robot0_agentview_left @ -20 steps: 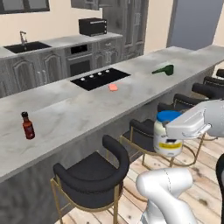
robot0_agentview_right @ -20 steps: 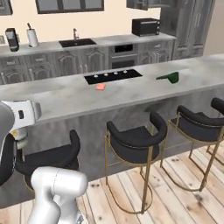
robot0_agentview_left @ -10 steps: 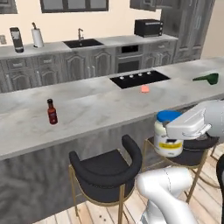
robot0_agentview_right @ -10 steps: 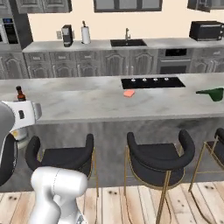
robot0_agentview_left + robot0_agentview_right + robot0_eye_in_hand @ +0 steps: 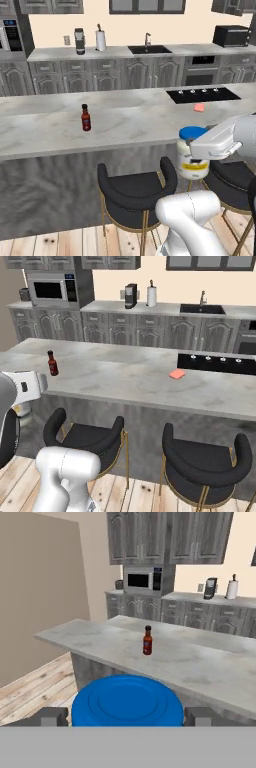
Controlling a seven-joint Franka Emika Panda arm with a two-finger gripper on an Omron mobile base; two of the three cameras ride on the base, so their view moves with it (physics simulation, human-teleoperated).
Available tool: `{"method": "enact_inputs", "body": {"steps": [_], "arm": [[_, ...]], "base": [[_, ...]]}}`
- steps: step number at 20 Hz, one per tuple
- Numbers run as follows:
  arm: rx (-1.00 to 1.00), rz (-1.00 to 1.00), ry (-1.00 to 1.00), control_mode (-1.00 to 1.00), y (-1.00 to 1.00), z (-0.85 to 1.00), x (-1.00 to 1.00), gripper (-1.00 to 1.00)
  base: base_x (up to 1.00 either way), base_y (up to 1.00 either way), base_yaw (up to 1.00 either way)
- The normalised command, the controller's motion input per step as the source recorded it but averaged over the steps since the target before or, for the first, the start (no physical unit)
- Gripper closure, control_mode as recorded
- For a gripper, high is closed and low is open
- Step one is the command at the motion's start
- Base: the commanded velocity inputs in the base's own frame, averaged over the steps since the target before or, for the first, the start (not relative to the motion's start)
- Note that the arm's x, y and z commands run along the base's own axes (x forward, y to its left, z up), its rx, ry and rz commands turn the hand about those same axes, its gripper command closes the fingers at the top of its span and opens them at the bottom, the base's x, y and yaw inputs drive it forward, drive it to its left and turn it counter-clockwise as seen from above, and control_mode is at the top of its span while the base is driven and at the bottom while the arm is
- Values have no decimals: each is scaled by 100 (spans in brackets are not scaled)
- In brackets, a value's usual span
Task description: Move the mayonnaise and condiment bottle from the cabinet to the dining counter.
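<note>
The gripper [image 5: 127, 717] grips the short, wide, whitish mayonnaise jar with the blue lid [image 5: 192, 159], one finger on each side of it, holding it in the air on the near side of the long pale marble-topped counter [image 5: 45, 130], above the black bar stools [image 5: 136, 192]. The slim dark red condiment bottle with a black cap [image 5: 86, 118] stands upright on that counter, well to the left of the jar.
</note>
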Motion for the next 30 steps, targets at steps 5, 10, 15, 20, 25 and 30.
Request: {"method": "enact_inputs", "body": {"steps": [5,10,15,20,25,30], "arm": [[1,6,2,-100,-2,-10,15,100],[3,6,-3,-100,-4,-27,52,100],[8,8,-11,-100,-18,-2,77,100],[5,5,-10,-100,-29,-8,72,100],[0,5,-8,-100,-25,-10,65,100],[0,6,-2,-100,-28,-11,81,100]], "base": [[60,-24,34],[0,0,0],[0,0,0],[0,0,0],[0,0,0],[0,0,0]]}}
